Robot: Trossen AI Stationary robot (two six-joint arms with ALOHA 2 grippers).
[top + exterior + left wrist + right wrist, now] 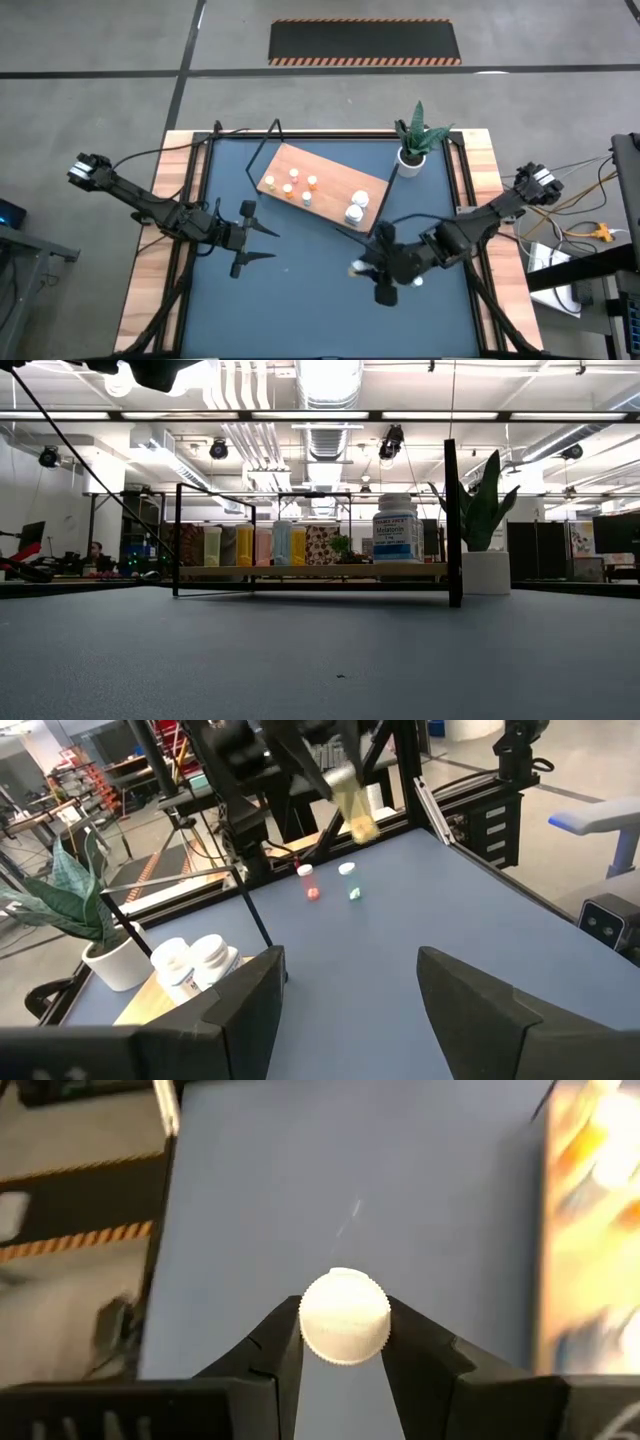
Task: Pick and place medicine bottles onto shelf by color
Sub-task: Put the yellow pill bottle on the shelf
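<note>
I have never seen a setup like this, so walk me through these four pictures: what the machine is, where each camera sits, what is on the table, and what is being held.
These are two dark robot arms at a blue table, filmed by four cameras at once.

The overhead picture shows everything: the left tool hangs open over bare tabletop, waiting. The right tool is shut on a small yellowish bottle.

The wooden shelf lies toward the far side, carrying small coloured bottles and two bigger white bottles. A potted plant stands beside it.

The table-level picture looks across at that shelf.

The other two cameras ride on the wrists. The right one shows its fingers gripping the bottle's white ribbed cap. The left one shows two more small bottles standing on the table.
</note>
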